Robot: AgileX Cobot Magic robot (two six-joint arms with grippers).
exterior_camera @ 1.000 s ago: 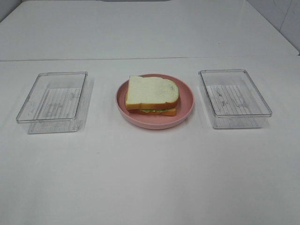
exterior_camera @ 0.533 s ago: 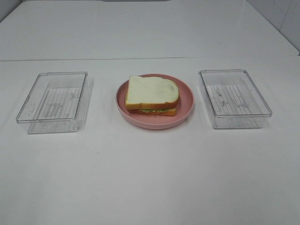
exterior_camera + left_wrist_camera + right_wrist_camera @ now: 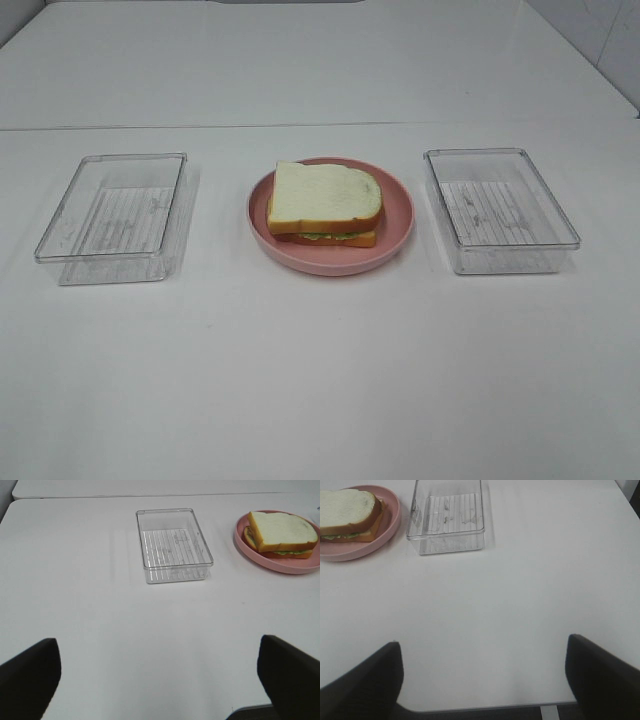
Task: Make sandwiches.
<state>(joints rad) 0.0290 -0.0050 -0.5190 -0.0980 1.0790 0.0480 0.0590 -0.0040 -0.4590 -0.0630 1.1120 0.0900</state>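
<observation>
1. Nearest the tabletop's [image 3: 320, 380] front edge, the left gripper [image 3: 155, 680] and right gripper [image 3: 482, 677] both hang spread wide, holding nothing.
2. Ahead, mid-table, the sandwich [image 3: 324, 205] sits assembled on the pink plate [image 3: 398, 205], about equally near either arm, nothing between.
3. An empty clear tray flanks each side: left tray [image 3: 112, 215], right tray [image 3: 498, 208].

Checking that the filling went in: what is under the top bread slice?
Under the top bread slice, a green lettuce edge shows above the bottom slice. Anything deeper in the stack is covered.
</observation>
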